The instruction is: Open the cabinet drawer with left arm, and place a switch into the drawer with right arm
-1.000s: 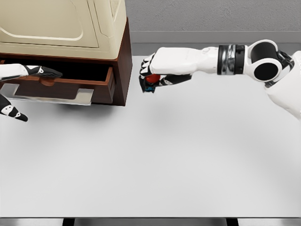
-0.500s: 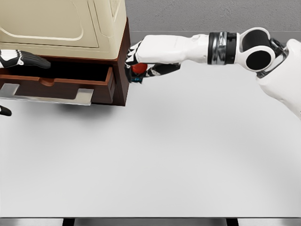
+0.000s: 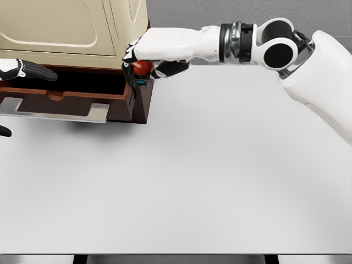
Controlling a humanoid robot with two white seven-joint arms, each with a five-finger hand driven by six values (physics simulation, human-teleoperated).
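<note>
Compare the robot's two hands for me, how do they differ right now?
The right hand is curled around the red-topped switch; the left hand holds nothing visible, its dark fingers extended. The right hand sits at the right end of the open drawer, by the cabinet side; the left hand lies at the picture's left edge above the drawer's front. The right arm shows up to the upper arm; the left is mostly cut off. Both are white with black fingers.

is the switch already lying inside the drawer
No, the right hand holds the switch at the right end of the open drawer, not released inside it.

Apparently dark wooden drawer (image 3: 71, 102), metal handle (image 3: 55, 113)
</note>
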